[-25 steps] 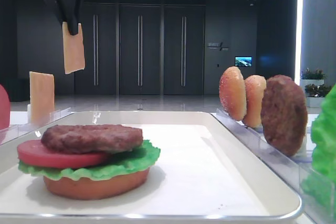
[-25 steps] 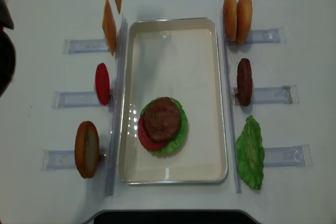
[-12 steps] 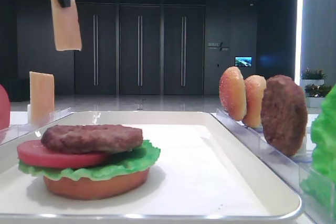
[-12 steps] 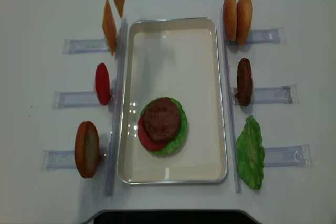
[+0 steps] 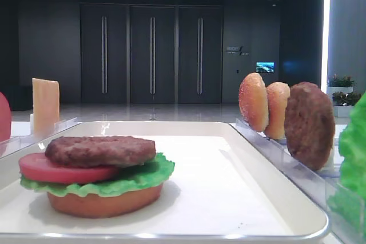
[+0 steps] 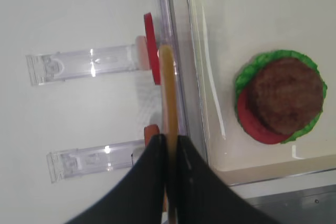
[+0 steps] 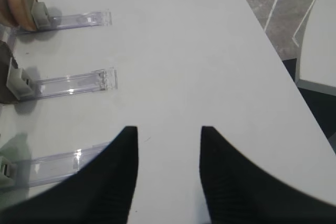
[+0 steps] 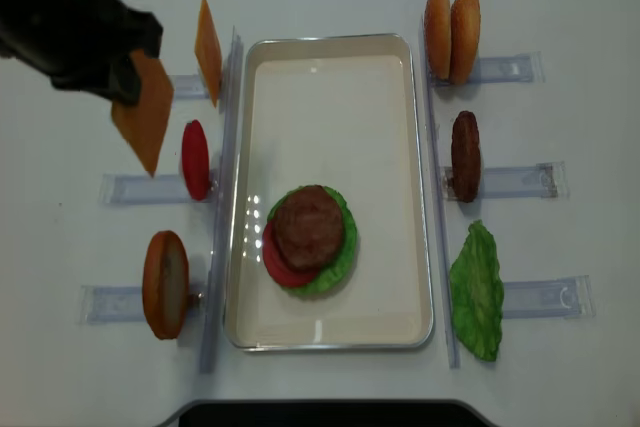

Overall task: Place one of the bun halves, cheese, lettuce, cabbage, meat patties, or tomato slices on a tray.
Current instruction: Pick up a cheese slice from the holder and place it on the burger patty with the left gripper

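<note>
Left of the large cream-white rectangular tray (image 8: pixel 330 77), above the white surface (image 8: pixel 60 207), the left hand (image 6: pixel 169 153) is clenched on a thin pale orange-yellow square cheese slice (image 8: pixel 143 119). Slice hangs edge-on from the black fingers (image 6: pixel 149 182) in the wrist view, its free end over the clear plastic rail beside the tray's left rim. In the overhead view it sits clear of the tray, just up-left of the smooth round red tomato slice (image 8: pixel 195 159) standing in its clear rack (not touching, as far as I can tell).

Right hand (image 7: pixel 169 129) is released, jaws apart, holding nothing, high over bare surface right of the clear racks (image 7: pixel 73 82).

On the tray: flat orange-brown bun base (image 5: pixel 103 201), frilly green lettuce leaf (image 5: pixel 143 175), second tomato slice (image 5: pixel 51 171), thick dark brown patty (image 5: pixel 100 150), stacked near the front-left. Rest of the tray floor is bare.

Edges: second cheese slice (image 8: pixel 207 50) upright by the tray's far-left corner, domed bun half (image 8: pixel 165 284) at near left. Right side holds two domed bun halves (image 8: pixel 451 34), a spare patty (image 8: pixel 465 155), a loose lettuce piece (image 8: pixel 476 290).
</note>
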Tool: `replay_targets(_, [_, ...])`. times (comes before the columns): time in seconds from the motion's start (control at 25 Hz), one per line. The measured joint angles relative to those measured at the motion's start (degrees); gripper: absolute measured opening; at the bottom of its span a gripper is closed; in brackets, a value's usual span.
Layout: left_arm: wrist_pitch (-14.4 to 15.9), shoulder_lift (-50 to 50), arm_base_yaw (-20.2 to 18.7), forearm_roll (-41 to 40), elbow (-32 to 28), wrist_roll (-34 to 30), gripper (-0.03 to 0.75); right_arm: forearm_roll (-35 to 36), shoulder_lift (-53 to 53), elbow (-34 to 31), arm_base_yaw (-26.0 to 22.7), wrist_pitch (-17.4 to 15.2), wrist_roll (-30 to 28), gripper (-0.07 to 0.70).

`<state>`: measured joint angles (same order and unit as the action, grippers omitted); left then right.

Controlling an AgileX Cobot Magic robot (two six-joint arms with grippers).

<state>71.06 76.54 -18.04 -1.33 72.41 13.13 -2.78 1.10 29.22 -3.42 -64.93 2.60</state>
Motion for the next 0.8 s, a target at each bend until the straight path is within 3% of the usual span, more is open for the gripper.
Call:
replay_targets(0.32, [0.0,-9.37,0.0,-0.01,-9.25,0.74,0.021,0.0,0.0,0.0,0.0,0.0,0.0,0.274])
replay_targets(0.8, [0.0,-9.95,0.0,1.33,-11.0,0.88,0.021,0.0,0.0,0.0,0.0,0.0,0.0,0.274])
